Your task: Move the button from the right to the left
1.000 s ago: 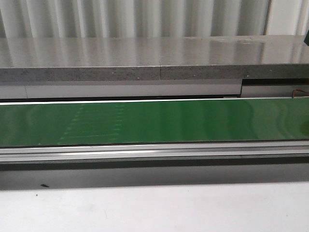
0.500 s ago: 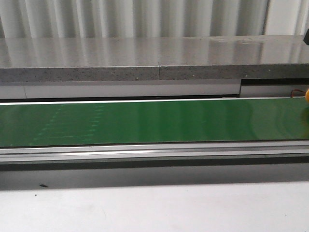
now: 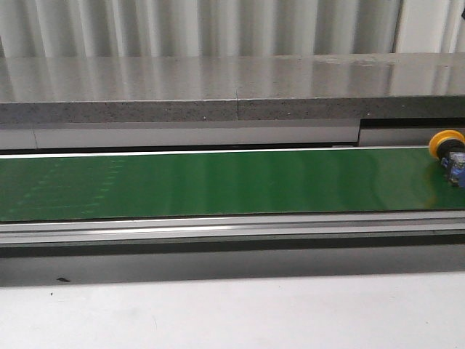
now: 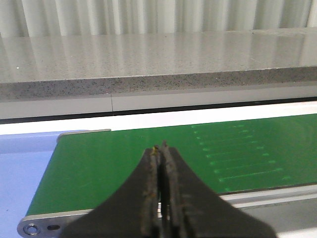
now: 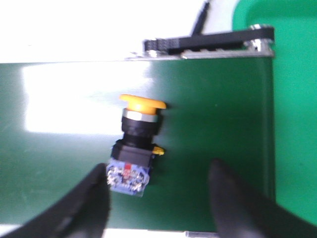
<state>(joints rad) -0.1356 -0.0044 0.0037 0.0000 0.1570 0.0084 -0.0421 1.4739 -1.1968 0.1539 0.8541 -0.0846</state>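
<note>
The button [image 3: 448,154] lies on its side on the green belt [image 3: 218,182] at the far right edge of the front view, yellow-orange cap up-left, blue block at the frame edge. In the right wrist view the button [image 5: 136,144] lies on the belt between the open fingers of my right gripper [image 5: 158,191], its blue base close to one finger. My left gripper [image 4: 161,151] is shut and empty, above the belt's left end [image 4: 89,158]. Neither gripper shows in the front view.
A long grey speckled counter [image 3: 218,83] runs behind the belt. A metal rail [image 3: 218,229] and a white table surface [image 3: 218,313] lie in front. The belt's end roller and a black bracket [image 5: 208,42] show in the right wrist view.
The button has come into the front view at the far right of the belt; one second ago only a sliver of its cap showed. The faint belt markings have shifted leftward.
</note>
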